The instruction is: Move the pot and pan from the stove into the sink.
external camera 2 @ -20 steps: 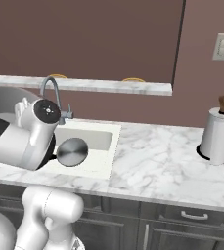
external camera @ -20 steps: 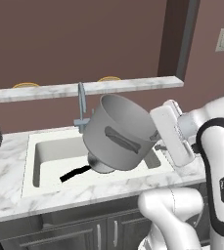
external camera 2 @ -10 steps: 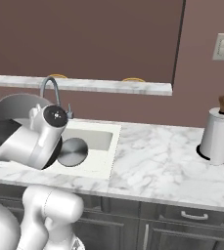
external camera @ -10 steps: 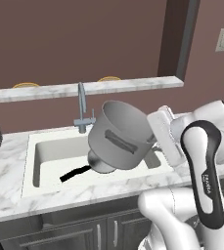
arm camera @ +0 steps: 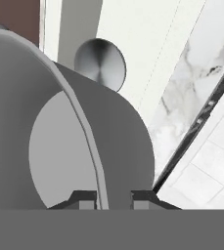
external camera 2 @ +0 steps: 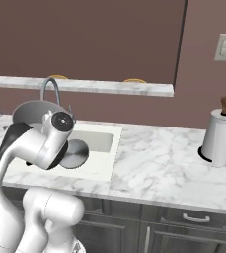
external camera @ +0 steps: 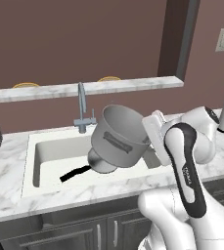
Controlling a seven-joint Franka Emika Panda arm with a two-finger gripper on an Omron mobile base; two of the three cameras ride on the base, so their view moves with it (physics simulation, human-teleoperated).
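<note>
Two dark fingertips of the gripper (arm camera: 113, 197) are clamped on the rim of the pot (external camera: 119, 136), one on each side of the wall, holding it tilted above the sink (external camera: 45, 151). Below it in the basin lies the pan (external camera: 100, 162), its black handle pointing left. Behind stands the faucet (external camera: 82, 108).

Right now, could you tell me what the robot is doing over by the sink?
The arm's gripper is shut on the rim of the pot, holding it tilted in the air above the sink. The pan already lies in the basin, its black handle pointing toward the left base view's left. So one of the two items is in the sink, and the pot has yet to be set down.
</note>
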